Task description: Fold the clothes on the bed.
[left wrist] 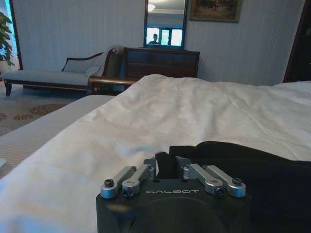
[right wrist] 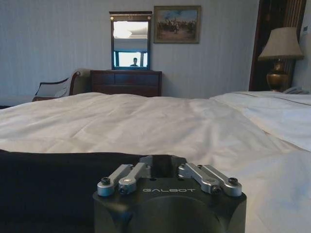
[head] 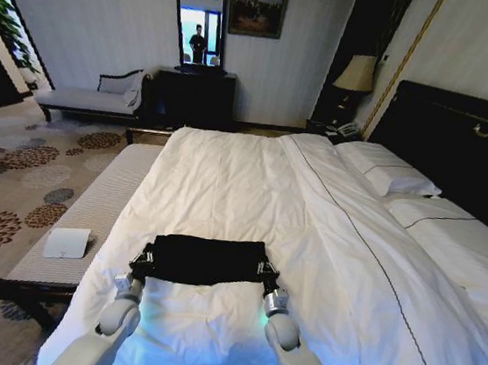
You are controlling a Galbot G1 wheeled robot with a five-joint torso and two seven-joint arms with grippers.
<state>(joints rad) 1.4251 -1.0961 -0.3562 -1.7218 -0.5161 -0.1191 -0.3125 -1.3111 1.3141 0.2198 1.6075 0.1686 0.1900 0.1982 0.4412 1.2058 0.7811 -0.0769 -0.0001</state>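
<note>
black T-shirt (head: 207, 260) | folded strip on bed (head: 226, 181) | both corners being released

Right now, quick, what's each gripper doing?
Left gripper: letting go of the black T-shirt, at its left edge.
Right gripper: letting go of the shirt's right edge.

"galbot" on the left pincer (left wrist: 167, 167) housing, "galbot" on the right pincer (right wrist: 165, 165) housing
</note>
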